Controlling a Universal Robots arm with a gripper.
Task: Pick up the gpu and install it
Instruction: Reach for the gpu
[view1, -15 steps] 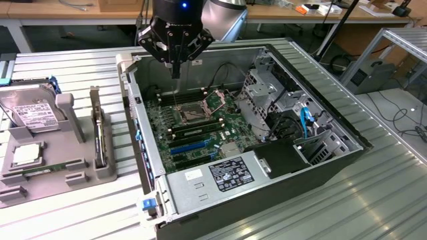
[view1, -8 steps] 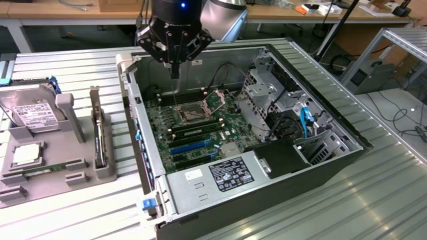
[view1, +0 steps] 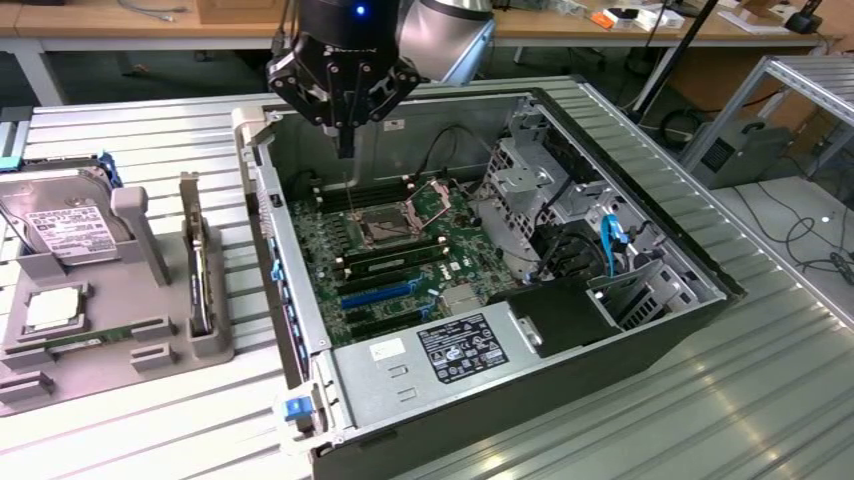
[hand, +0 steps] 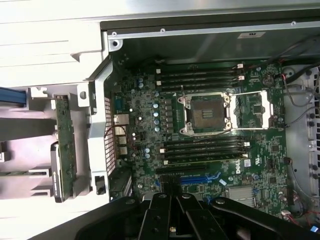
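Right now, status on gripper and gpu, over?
Gripper shut, empty, over the open case. Gpu on edge in gray holder beside case, untouched. No obstruction seen.

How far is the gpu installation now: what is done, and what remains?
Done: nothing visible yet. The gpu stands on edge in the grey holder outside the computer case. In hand: nothing; the gripper is shut and empty, above the motherboard. Left: both the pick-up and the installation; the blue slots are unoccupied.
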